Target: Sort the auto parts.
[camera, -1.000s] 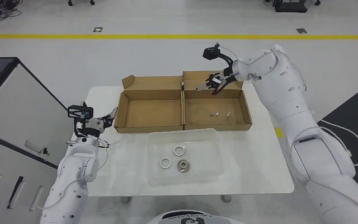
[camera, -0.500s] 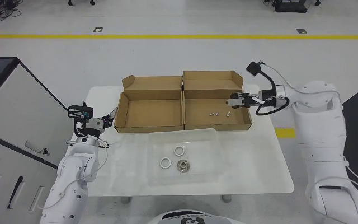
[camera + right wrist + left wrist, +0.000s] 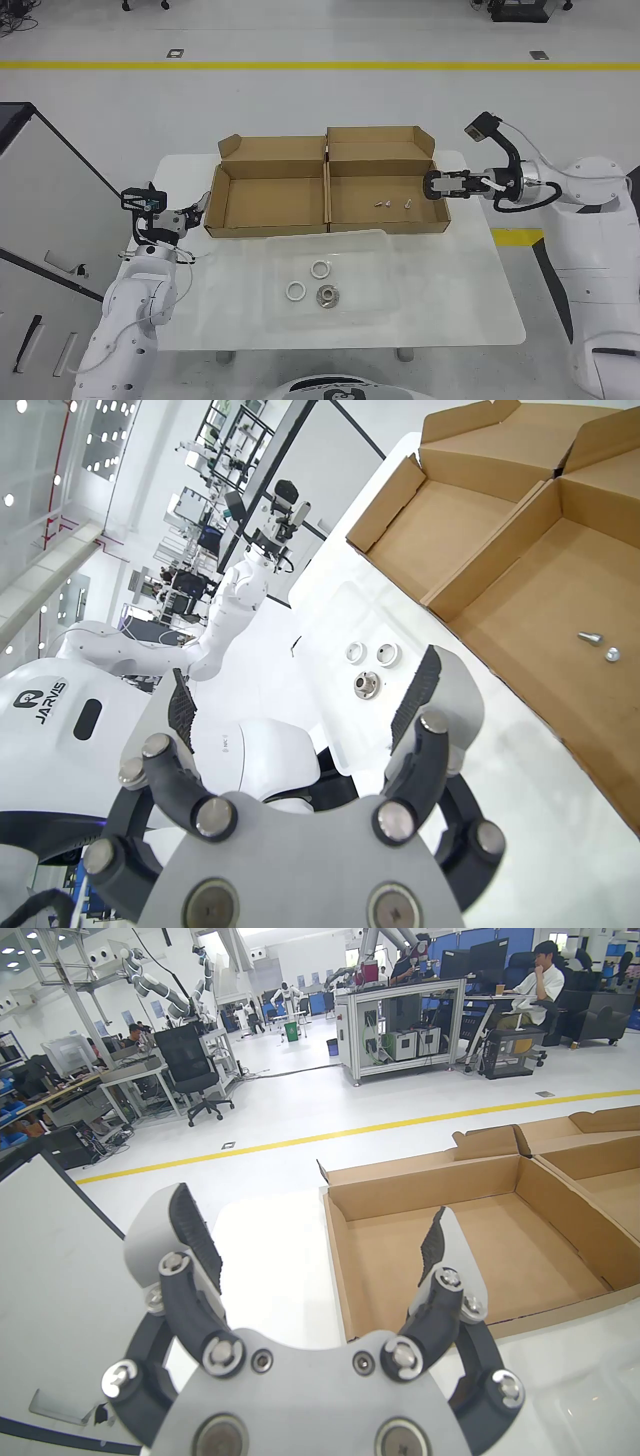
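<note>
Change: right arm has swung out from over the right box's far side; its claw (image 3: 430, 186) now sits at that box's right wall. Left arm unmoved.
Table (image 3: 450, 290): white; carries all items.
Left box (image 3: 268, 200): open cardboard, nothing seen inside.
Right box (image 3: 360, 195): open cardboard, touching the left box; holds the screws.
Tray (image 3: 370, 255): clear, on the robot's side of the boxes, just beside them.
Right claw (image 3: 305, 665): released, nothing between its fingers.
Left claw (image 3: 310, 1208): released, empty; off the left box's outer wall, well apart from the tray.
Hub (image 3: 327, 295): flanged metal part in the tray, flange down, bore up.
Rings (image 3: 320, 269): two, white, flat in the tray, just beside the hub.
Screws (image 3: 381, 201): three small ones on the right box's floor, two close together and one a little to the right.
Key relation: unsorted parts lie robot-ward and leftward of the right claw, roughly midway between the claws. Hub and rings stand bore-up with no long axis across the table, so a descent from above probably suits whichever arm goes.
</note>
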Motion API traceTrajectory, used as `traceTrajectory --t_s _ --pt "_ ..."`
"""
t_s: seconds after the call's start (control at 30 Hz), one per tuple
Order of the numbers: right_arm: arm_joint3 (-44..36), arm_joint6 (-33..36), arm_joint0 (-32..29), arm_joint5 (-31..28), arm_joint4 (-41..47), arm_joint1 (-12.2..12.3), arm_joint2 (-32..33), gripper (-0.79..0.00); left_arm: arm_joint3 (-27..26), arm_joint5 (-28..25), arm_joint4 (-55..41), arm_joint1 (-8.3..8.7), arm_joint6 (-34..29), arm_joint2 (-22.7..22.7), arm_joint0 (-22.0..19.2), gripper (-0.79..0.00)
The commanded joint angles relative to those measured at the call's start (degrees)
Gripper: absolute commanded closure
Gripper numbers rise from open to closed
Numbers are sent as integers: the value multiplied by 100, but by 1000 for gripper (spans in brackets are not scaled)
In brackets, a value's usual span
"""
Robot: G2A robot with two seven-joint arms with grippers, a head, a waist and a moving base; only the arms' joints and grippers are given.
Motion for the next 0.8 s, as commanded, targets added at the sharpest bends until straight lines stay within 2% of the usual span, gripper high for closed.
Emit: traceTrajectory --t_s 0.0,0.37,0.6,0.77 --pt "0 0 0 0 0 0 0 -785 0 0 0 0 0 0 0 -785" --pt "0 0 0 0 0 0 0 -785 -118 -97 73 8 -37 -3 -54 -785" --pt "0 0 0 0 0 0 0 -785 -1092 -1318 588 95 -1260 73 -426 -785" --pt "0 0 0 0 0 0 0 -785 -1397 -2116 520 120 -1952 369 -879 -785"
